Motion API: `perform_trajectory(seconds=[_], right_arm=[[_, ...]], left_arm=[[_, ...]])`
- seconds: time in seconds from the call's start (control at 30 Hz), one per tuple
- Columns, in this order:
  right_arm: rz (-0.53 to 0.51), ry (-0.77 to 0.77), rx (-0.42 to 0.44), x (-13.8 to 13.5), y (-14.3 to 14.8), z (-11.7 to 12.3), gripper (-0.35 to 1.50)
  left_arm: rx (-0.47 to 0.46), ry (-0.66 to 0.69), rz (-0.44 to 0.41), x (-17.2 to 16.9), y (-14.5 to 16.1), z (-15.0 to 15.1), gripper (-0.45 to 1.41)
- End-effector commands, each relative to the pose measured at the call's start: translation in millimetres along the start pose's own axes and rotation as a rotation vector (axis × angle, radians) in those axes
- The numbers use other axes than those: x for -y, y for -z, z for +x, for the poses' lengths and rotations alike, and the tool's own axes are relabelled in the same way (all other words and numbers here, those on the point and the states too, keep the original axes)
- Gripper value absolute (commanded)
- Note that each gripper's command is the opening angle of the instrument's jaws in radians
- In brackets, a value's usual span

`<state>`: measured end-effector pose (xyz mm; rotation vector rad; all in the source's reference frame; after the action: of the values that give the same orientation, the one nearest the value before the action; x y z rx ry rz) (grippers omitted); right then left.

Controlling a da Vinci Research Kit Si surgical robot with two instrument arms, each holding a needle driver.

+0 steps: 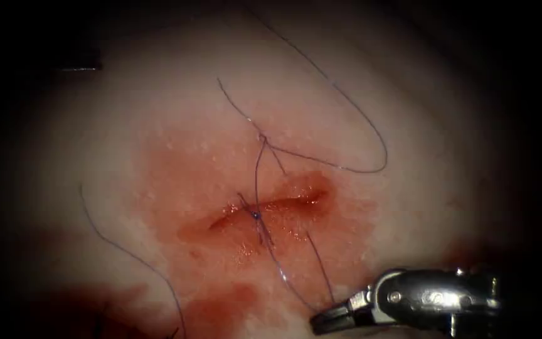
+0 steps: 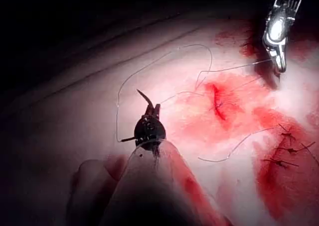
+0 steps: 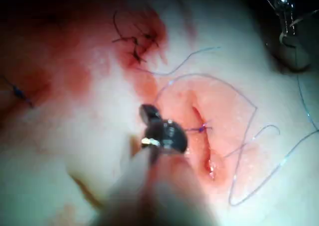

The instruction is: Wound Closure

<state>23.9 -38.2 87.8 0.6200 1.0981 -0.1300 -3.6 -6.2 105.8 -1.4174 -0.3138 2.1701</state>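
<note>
Two grips: right pincer (image 1: 321,321), thread (image 1: 256,176); left pincer (image 2: 152,109), perhaps needle (image 2: 144,97)

My right tool (image 1: 330,318): polished silver wrist housing with a round pivot screw, tapering to dark jaws. My left tool (image 2: 148,117): dark, compact wristed tip on a pale shaft.

The tissue (image 1: 158,125) is pale pinkish-white, flushed red around the cut (image 1: 271,204), a darker red slit. Red fluid (image 1: 221,307) pools in deeper red patches. The thread (image 1: 346,100) is dark blue-violet. The right hand (image 1: 330,317) is shiny silver metal.
</note>
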Motion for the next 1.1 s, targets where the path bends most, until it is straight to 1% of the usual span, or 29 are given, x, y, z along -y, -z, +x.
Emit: perform_trajectory(seconds=[0.03,0.07,0.13,0.17,0.23,0.37,0.4,0.43,0.47,0.5,0.6,0.63,0.67,0.73,0.8,0.87,0.97,1.0,1.03,1.07,1.1], right_arm=[[-0.012,0.001,-0.001,-0.8,-0.7,0.2,-0.35],[-0.035,-0.002,-0.006,-1.0,-0.6,0.2,0.0],[-0.099,-0.01,-0.013,-1.5,-0.2,0.3,1.03],[-0.124,-0.015,-0.017,-1.7,0.1,0.4,1.19],[-0.162,-0.028,-0.029,-2.0,1.1,0.6,1.35],[-0.174,-0.045,-0.057,-1.8,3.5,0.8,1.36],[-0.17,-0.052,-0.066,-1.6,4.3,0.9,1.35],[-0.162,-0.044,-0.076,-1.2,6.1,0.8,1.3],[-0.162,-0.044,-0.076,-1.2,6.1,0.8,1.3],[-0.159,-0.046,-0.078,-1.0,7.0,0.8,1.3],[-0.153,-0.039,-0.083,-1.0,10.1,0.3,1.26],[-0.151,-0.047,-0.086,-1.0,12.0,-0.1,1.28],[-0.151,-0.047,-0.086,-1.0,12.0,-0.1,1.28],[-0.149,-0.05,-0.09,-0.8,13.3,-0.4,1.3],[-0.137,-0.051,-0.064,-0.4,14.7,-0.6,1.31],[-0.135,-0.052,-0.062,-0.4,15.1,-0.5,1.31],[-0.142,-0.065,-0.066,-1.3,15.4,-0.1,1.26],[-0.182,-0.104,-0.094,-3.1,14.9,0.4,1.19],[-0.182,-0.104,-0.094,-3.1,14.9,0.4,1.19],[-0.203,-0.144,-0.109,-4.1,14.6,0.6,1.18],[-0.234,-0.185,-0.126,-5.5,14.0,0.6,1.09]], left_arm=[[-0.002,-0.002,-0.003,0.2,-0.8,-0.2,-0.45],[-0.003,-0.002,-0.005,0.1,-0.9,-0.2,-0.45],[-0.005,-0.002,-0.01,0.0,-1.0,-0.2,-0.45],[-0.005,-0.002,-0.012,-0.1,-1.1,-0.2,-0.45],[-0.006,-0.002,-0.014,-0.2,-1.2,-0.2,-0.45],[-0.007,-0.002,-0.016,-0.3,-1.3,-0.2,-0.45],[-0.007,-0.002,-0.016,-0.3,-1.3,-0.2,-0.45],[-0.007,-0.002,-0.016,-0.3,-1.3,-0.2,-0.45],[-0.007,-0.002,-0.016,-0.3,-1.3,-0.2,-0.45],[-0.007,-0.002,-0.016,-0.3,-1.3,-0.2,-0.45],[-0.008,-0.002,-0.02,-0.3,-1.3,-0.2,-0.45],[-0.008,-0.002,-0.02,-0.3,-1.3,-0.2,-0.45],[-0.008,-0.002,-0.02,-0.3,-1.3,-0.2,-0.45],[-0.008,-0.002,-0.02,-0.3,-1.3,-0.2,-0.45],[-0.008,-0.002,-0.02,-0.3,-1.3,-0.2,-0.45],[-0.009,-0.002,-0.022,-0.3,-1.3,-0.2,-0.45],[-0.01,-0.002,-0.025,-0.3,-1.3,-0.2,-0.45],[-0.01,-0.002,-0.026,-0.5,-1.5,-0.1,-0.45],[-0.01,-0.002,-0.026,-0.5,-1.5,-0.1,-0.45],[-0.011,-0.001,-0.028,-0.6,-1.5,0.0,-0.45],[-0.012,-0.001,-0.03,-0.8,-1.6,0.0,-0.45]])
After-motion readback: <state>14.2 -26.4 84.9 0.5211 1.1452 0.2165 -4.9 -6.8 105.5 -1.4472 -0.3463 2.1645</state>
